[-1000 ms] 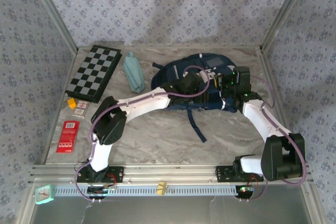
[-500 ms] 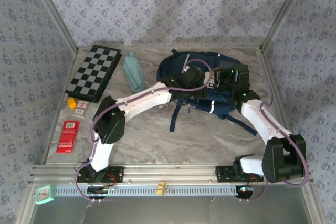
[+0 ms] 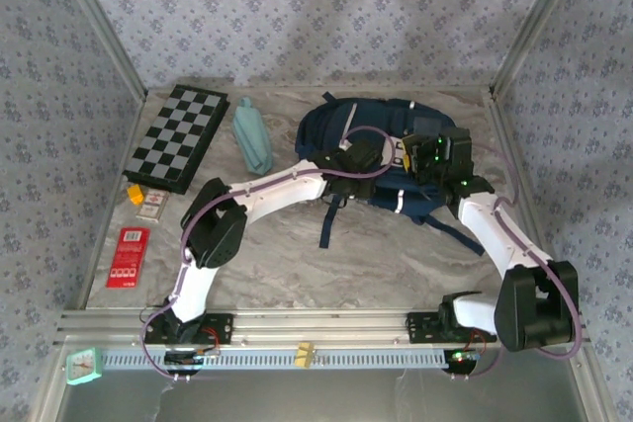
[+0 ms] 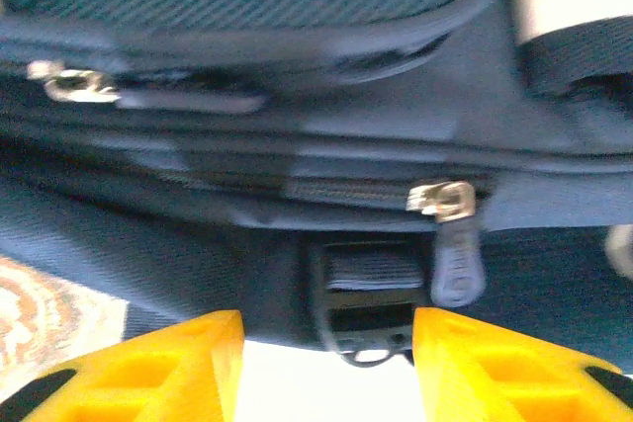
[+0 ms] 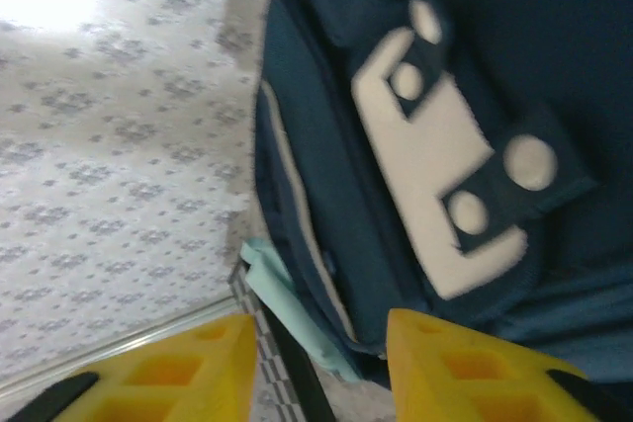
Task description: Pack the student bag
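Inspecting: student bag (image 3: pixel 391 116) lies at 1 o'clock on table (image 3: pixel 297 264). We find left gripper (image 4: pixel 326 348) and right gripper (image 5: pixel 321 358) both spread, empty. Risk: left jaws miss zipper pull (image 4: pixel 453 249), snag webbing tab (image 4: pixel 362 274) instead.

Taking the middle of the table (image 3: pixel 297 254) as the dial's centre, the student bag (image 3: pixel 396 130) lies at one o'clock, toward the far right corner, with a strap (image 3: pixel 331 219) trailing from it toward six. The chessboard (image 3: pixel 178 135) lies at ten o'clock. The folded umbrella (image 3: pixel 252 135) lies at eleven, between board and bag. At nine o'clock, in front of the board, a small block (image 3: pixel 134 195) and a small case (image 3: pixel 150 206) sit side by side, the block on the left. A flat packet (image 3: pixel 127 256) lies at eight o'clock, nearer than both. The left gripper (image 3: pixel 361 157) is over the bag's near-left part, and the right gripper (image 3: pixel 427 150) is over its right part.
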Motion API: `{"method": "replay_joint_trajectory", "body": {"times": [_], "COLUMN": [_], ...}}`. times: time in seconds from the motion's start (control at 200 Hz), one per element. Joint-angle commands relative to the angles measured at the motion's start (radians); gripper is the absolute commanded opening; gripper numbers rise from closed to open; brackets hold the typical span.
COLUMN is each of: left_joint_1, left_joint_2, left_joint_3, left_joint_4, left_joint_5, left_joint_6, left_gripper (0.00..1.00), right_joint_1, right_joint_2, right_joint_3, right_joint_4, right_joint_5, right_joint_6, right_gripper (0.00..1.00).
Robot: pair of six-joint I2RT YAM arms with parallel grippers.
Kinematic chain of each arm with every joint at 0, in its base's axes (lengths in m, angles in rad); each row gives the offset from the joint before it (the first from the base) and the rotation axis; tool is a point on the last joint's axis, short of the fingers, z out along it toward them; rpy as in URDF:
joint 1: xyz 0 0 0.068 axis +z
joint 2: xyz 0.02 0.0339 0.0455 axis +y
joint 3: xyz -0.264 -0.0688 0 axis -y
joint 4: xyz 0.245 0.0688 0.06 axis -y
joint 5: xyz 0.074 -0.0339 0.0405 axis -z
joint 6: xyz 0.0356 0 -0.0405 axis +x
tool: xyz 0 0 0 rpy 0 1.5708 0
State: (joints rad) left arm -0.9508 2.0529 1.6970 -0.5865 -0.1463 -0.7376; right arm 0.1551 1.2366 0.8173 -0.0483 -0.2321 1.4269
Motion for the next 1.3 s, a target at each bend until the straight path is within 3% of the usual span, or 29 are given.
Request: {"method": "replay_joint_trajectory", "body": {"times": [0.0,0.12,0.235,0.545,0.74,0.85,1.009,1.099,1.299], "left_joint_1": [0.028,0.038,0.041,0.067,0.088,0.094,0.107,0.122,0.144], "left_joint_2": [-0.077,-0.105,-0.100,-0.067,-0.017,-0.002,0.000,-0.002,0.009], "left_joint_3": [-0.021,-0.071,-0.065,-0.033,-0.016,-0.038,-0.108,-0.145,-0.179], "left_joint_4": [0.040,0.094,0.088,0.083,0.118,0.107,0.119,0.129,0.133], "left_joint_5": [-0.011,-0.003,-0.011,-0.021,-0.006,-0.022,-0.022,-0.019,-0.010], "left_joint_6": [-0.020,-0.022,-0.021,-0.005,0.018,0.018,0.005,-0.008,-0.014], "left_gripper": [0.48,0.48,0.48,0.48,0.44,0.34,0.24,0.19,0.14], "right_joint_1": [0.046,0.080,0.084,0.134,0.133,0.134,0.131,0.123,0.098], "right_joint_2": [-0.044,-0.021,0.069,0.141,0.247,0.297,0.341,0.349,0.355], "right_joint_3": [-0.022,-0.058,-0.025,0.048,0.106,0.131,0.171,0.177,0.188], "right_joint_4": [-0.121,-0.080,-0.060,-0.162,-0.181,-0.166,-0.155,-0.154,-0.163], "right_joint_5": [0.030,0.073,0.034,0.153,0.172,0.182,0.205,0.211,0.217], "right_joint_6": [-0.014,0.018,0.026,0.038,0.044,0.047,0.039,0.041,0.050], "right_gripper": [0.56,0.75,0.79,0.96,0.98,0.92,0.69,0.51,0.31]}}
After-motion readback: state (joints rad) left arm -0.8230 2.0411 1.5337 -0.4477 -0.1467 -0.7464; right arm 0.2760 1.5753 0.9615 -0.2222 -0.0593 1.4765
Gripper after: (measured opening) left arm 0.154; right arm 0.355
